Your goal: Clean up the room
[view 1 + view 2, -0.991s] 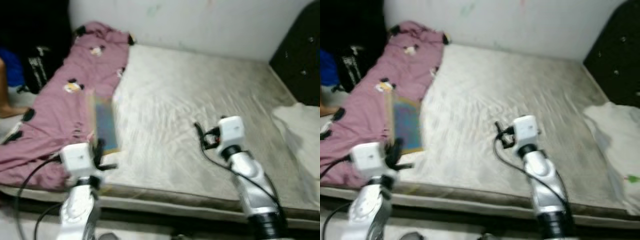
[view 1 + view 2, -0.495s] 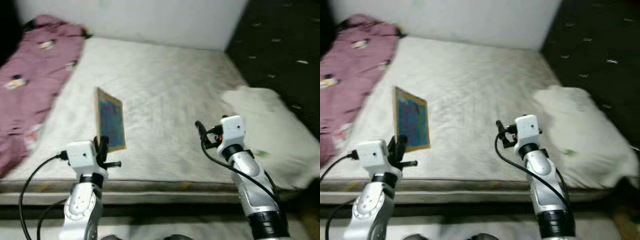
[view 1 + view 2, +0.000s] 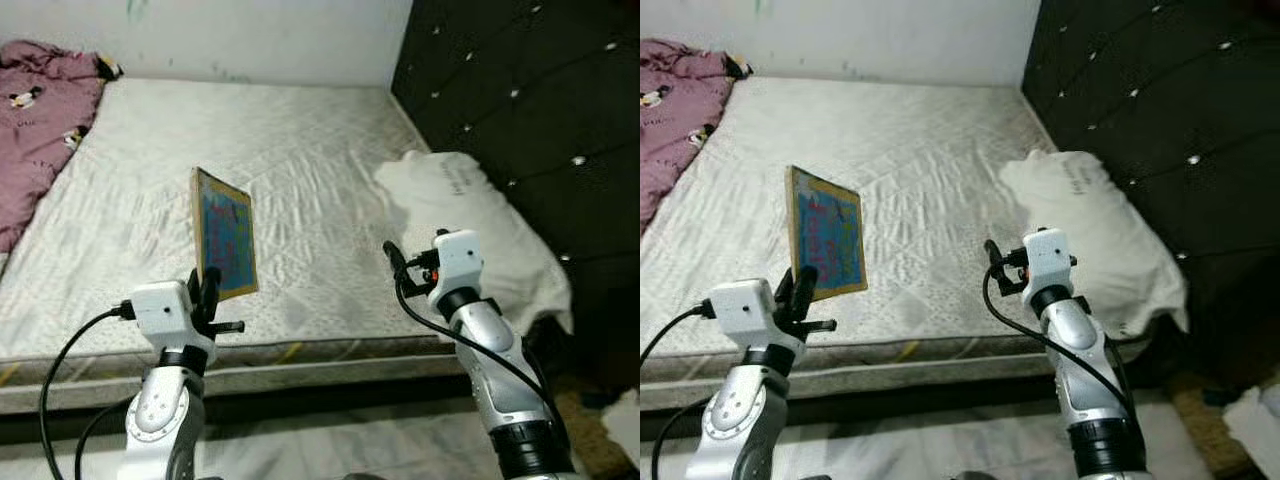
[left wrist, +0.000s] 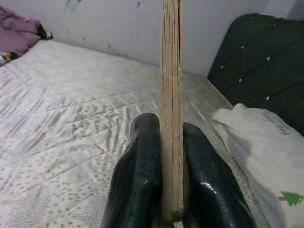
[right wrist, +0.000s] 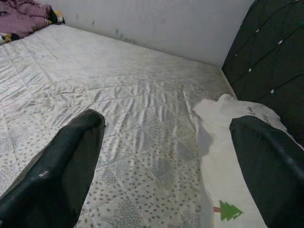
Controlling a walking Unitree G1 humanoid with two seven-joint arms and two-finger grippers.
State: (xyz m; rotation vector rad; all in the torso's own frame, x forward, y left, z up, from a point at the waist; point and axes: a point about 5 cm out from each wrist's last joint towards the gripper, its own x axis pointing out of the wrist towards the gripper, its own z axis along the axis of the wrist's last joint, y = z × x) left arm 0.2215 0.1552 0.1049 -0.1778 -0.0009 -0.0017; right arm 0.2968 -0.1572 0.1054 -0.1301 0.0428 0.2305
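Note:
My left gripper (image 3: pixel 208 287) is shut on the lower edge of a thin book (image 3: pixel 223 236) with a blue picture cover and tan border. It holds the book upright over the near edge of the bed. The left wrist view looks along the book's edge (image 4: pixel 171 85), clamped between both black fingers (image 4: pixel 140 166). My right gripper (image 3: pixel 393 258) hovers open above the mattress (image 3: pixel 300 140), just left of a white pillow (image 3: pixel 470 210). Its spread fingers (image 5: pixel 71 152) have nothing between them.
A pink blanket (image 3: pixel 35 110) is bunched at the bed's far left corner. A black tufted headboard (image 3: pixel 520 90) rises on the right behind the pillow. The light wall (image 3: pixel 250 35) runs along the far side. Something white (image 3: pixel 625 415) lies on the floor at lower right.
The camera has swung to the right, so the blanket slid left and the pillow and headboard came into view. Both arms keep their pose, and the book stays in the left gripper.

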